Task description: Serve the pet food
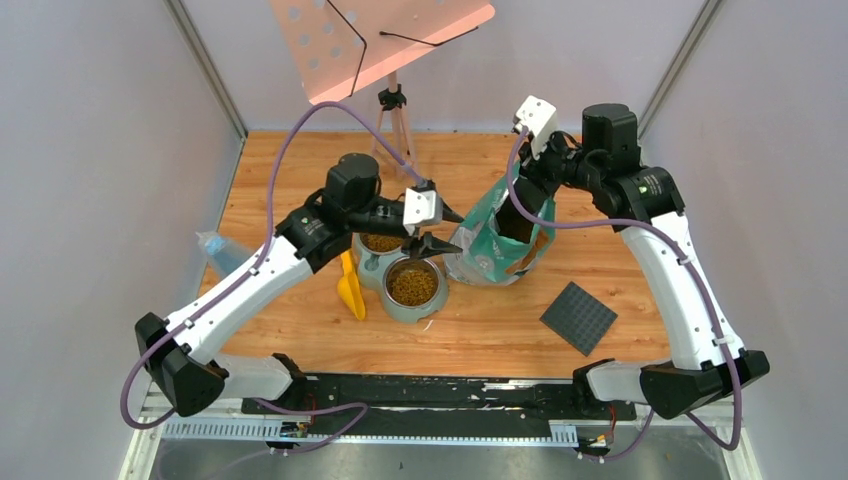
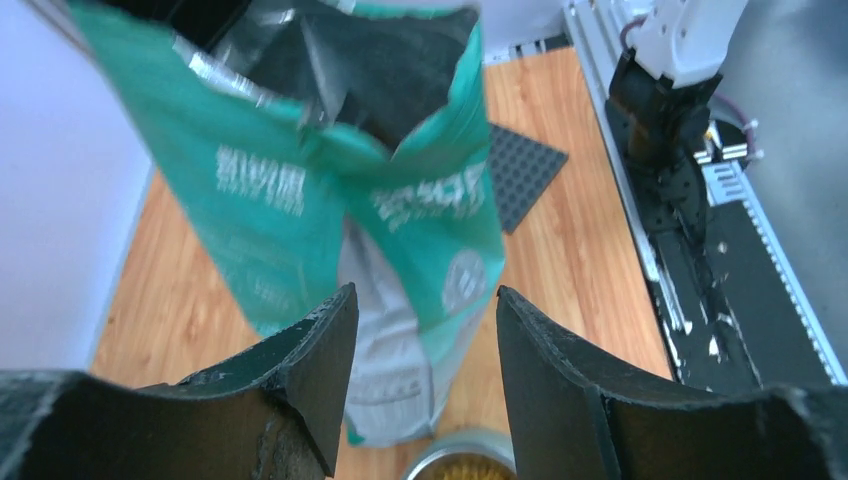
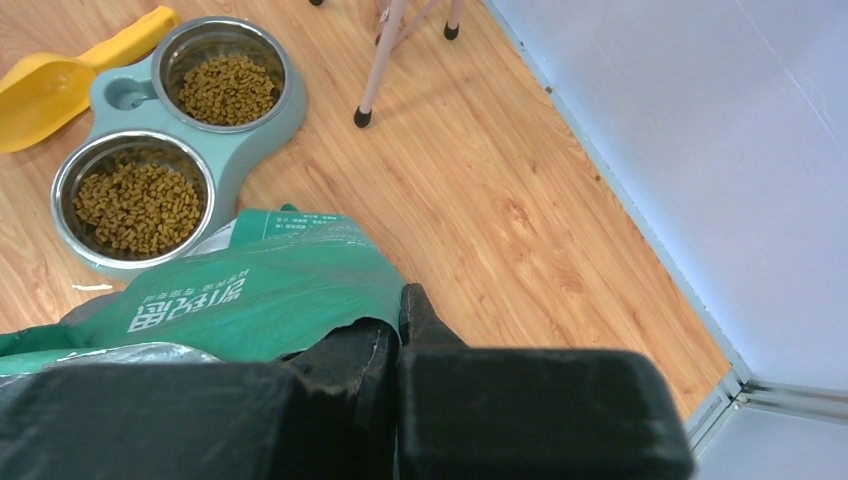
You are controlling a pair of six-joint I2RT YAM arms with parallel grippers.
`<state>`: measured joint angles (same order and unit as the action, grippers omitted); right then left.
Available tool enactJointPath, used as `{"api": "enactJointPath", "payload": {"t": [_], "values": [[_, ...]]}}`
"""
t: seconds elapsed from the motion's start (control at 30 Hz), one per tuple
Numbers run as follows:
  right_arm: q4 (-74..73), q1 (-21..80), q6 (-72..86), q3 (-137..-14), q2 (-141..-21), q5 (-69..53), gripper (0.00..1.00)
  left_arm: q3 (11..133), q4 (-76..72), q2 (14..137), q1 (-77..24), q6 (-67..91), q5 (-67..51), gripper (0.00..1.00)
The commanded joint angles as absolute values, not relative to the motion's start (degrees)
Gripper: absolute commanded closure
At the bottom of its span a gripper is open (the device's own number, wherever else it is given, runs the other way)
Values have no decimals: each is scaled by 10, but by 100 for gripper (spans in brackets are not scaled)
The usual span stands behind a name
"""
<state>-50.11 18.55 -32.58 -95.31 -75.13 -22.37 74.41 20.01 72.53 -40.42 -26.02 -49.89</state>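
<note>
Left fingers (image 2: pixel 310 370) are spread wide above the bowls (image 1: pixel 408 316). Left of the bowls a scoop (image 1: pixel 351 290) is laid aside. Kibble (image 3: pixel 140 205) is heaped in both. Right of them the bag (image 1: pixel 495 245) is held against toppling, its rim pinched by the right fingers (image 3: pixel 420 320).

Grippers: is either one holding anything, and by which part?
The right gripper pinches the teal bag by its open top rim. The left gripper is open, holding nothing.
</note>
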Motion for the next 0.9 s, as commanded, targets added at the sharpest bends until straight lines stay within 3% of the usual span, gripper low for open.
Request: {"api": "enactJointPath", "payload": {"t": [0.0, 0.2, 0.6, 0.67, 0.77, 0.87], "values": [[-380, 181, -320, -956, -743, -224, 100, 737, 51, 727, -463, -159, -388, 39], [-363, 181, -314, -945, -748, -223, 100, 732, 6, 749, -499, -107, -254, 43], [-337, 181, -293, -959, -785, -214, 100, 768, -22, 833, -499, -91, -274, 50], [-336, 181, -295, -960, -788, -213, 100, 776, -21, 847, -499, -89, -260, 59], [-336, 180, -300, -958, -787, -199, 100, 784, -20, 855, -499, -98, -222, 84], [-338, 175, -309, -950, -779, -186, 100, 781, -23, 845, -496, -113, -185, 100]]}}
